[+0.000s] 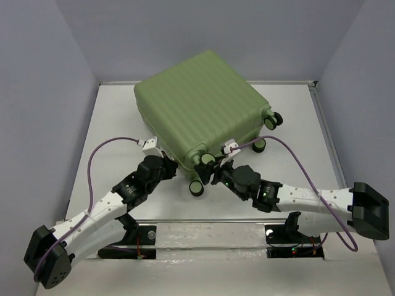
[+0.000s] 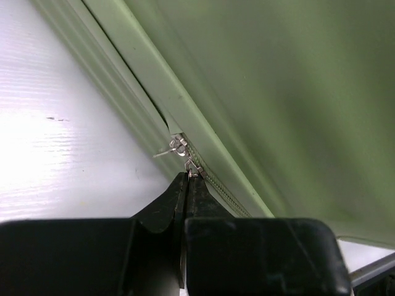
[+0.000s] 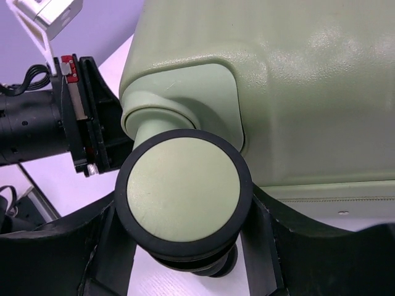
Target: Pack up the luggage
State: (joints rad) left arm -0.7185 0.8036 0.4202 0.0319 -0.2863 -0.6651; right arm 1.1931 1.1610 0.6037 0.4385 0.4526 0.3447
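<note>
The luggage, a light-green ribbed hard-shell suitcase, lies shut on the white table with its black wheels toward the right and front. My left gripper is at its near-left edge. In the left wrist view the gripper is shut, its tips pinching a small metal zipper pull on the zipper line; a second pull sits just beyond. My right gripper is at the near corner. In the right wrist view the gripper has its fingers on either side of a green-hubbed wheel, clamped on it.
Another near wheel stands beside my right gripper, and two more wheels stick out on the right side. The left arm's wrist shows close by in the right wrist view. Grey walls enclose the table on three sides.
</note>
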